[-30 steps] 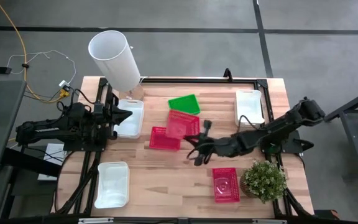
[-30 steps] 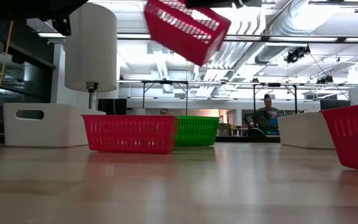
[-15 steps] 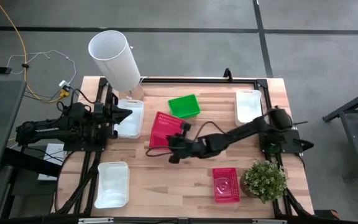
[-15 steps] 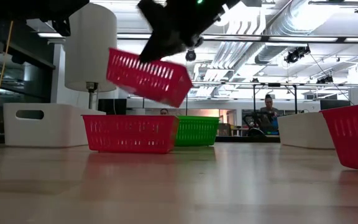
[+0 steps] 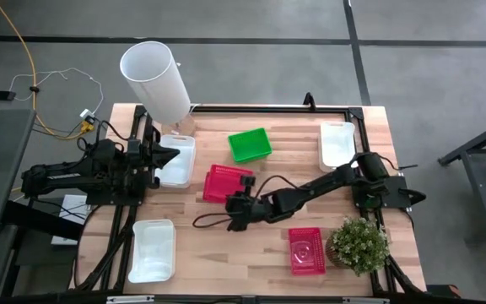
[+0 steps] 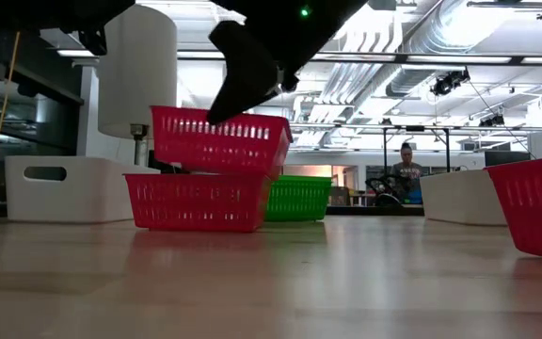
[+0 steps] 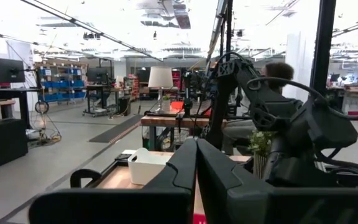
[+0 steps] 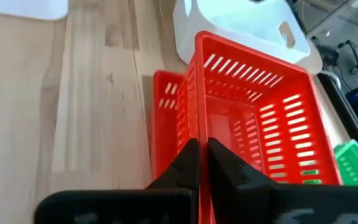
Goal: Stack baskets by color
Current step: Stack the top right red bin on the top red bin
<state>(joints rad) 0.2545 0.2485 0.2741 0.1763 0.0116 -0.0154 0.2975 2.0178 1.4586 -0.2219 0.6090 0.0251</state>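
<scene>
My right gripper (image 5: 238,205) is shut on a red basket (image 6: 220,141) near the table's middle. It holds that basket right above a second red basket (image 6: 196,201), which stands on the table. A third red basket (image 5: 306,250) lies near the front right. A green basket (image 5: 250,143) sits behind them. White baskets stand at the left (image 5: 177,159), front left (image 5: 152,249) and far right (image 5: 337,142). My left gripper (image 5: 172,154) waits shut at the table's left, by the left white basket. My right gripper pinches one side wall of the upper red basket at its rim (image 8: 197,134), one finger (image 8: 224,163) inside the basket and the other outside. The fingers slant down from the table's near right. The basket sits almost level, its bottom at the lower basket's rim (image 6: 194,176); whether they touch I cannot tell.
A tall white cylinder (image 5: 154,78) stands at the far left corner and a small potted plant (image 5: 359,243) at the front right. Bare wood lies between the red baskets and the table's near edge. A person (image 6: 406,160) shows in the room behind.
My right gripper has swung down and toward the table's left and near edge with the red basket. The basket was high and tipped steeply. It now hangs almost level, directly over the other red basket.
</scene>
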